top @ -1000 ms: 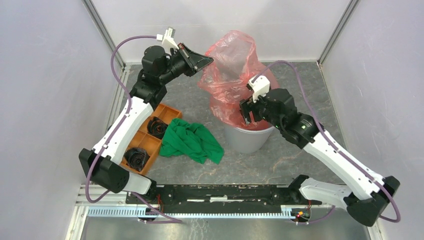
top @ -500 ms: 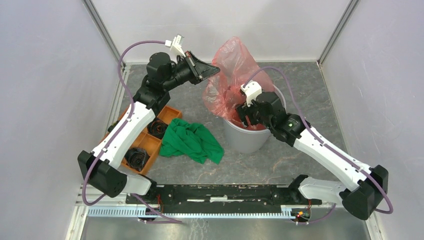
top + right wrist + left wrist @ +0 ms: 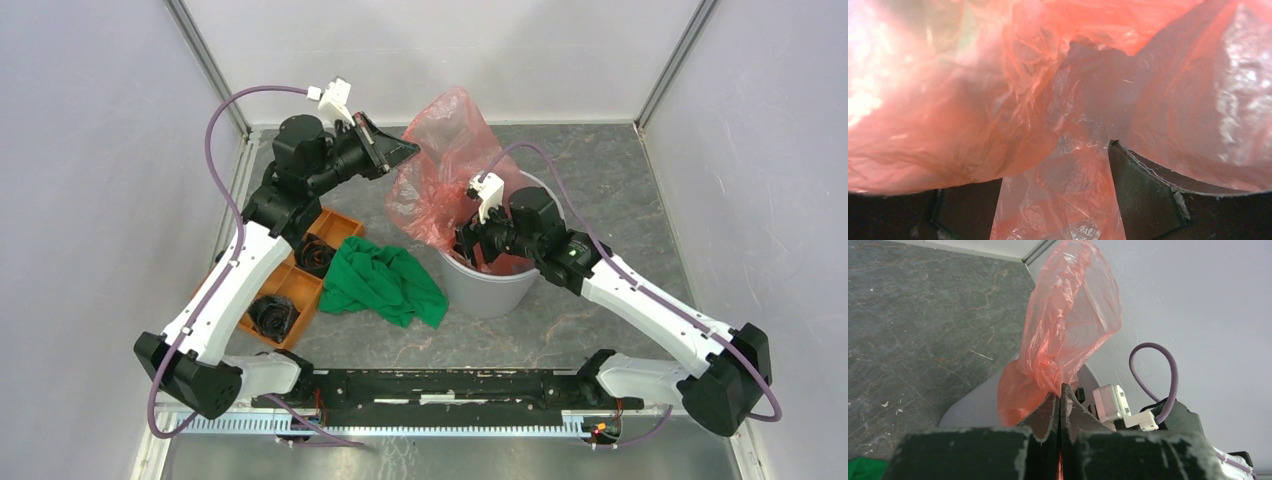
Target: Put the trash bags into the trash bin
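The red-pink trash bag [image 3: 440,165] stands billowed above the grey-white trash bin [image 3: 490,285], its lower part inside the bin. My left gripper [image 3: 412,148] is shut on the bag's upper left edge; in the left wrist view the film [image 3: 1073,315] rises from the closed fingertips [image 3: 1061,388], with the bin's rim [image 3: 973,400] below. My right gripper [image 3: 470,245] is down inside the bin's mouth. In the right wrist view its jaws stand open, the fingers [image 3: 1143,190] wide apart with bag film [image 3: 1058,125] all around and between them.
A green cloth [image 3: 385,280] lies left of the bin. An orange compartment tray [image 3: 330,222] with black rolls [image 3: 272,315] sits further left, under my left arm. Enclosure walls stand on three sides.
My left gripper has moved a little toward me with the bag. My right gripper has moved left and down into the bin, pushing film inside.
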Controlling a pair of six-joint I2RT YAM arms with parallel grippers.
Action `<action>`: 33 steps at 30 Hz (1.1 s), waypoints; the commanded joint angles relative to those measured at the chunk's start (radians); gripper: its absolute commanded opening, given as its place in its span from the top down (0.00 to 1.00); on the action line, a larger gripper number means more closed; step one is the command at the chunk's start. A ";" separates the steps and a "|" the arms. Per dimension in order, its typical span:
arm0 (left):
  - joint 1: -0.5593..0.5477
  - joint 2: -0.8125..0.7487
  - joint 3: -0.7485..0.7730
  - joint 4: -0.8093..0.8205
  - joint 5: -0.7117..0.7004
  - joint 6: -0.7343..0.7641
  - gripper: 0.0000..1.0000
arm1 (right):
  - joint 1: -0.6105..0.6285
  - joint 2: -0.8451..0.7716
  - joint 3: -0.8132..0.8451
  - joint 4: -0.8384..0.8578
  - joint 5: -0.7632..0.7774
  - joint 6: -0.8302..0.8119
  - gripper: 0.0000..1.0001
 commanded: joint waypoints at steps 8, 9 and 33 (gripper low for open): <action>0.001 -0.018 -0.050 0.090 0.097 -0.019 0.98 | 0.003 -0.199 0.219 -0.341 0.378 -0.100 0.06; 0.001 -0.016 -0.063 0.120 0.117 -0.043 0.98 | 0.003 -0.219 0.234 -0.362 0.395 -0.106 0.05; -0.064 -0.027 -0.209 0.365 0.151 -0.259 0.98 | 0.004 -0.056 0.218 0.228 0.377 0.431 0.17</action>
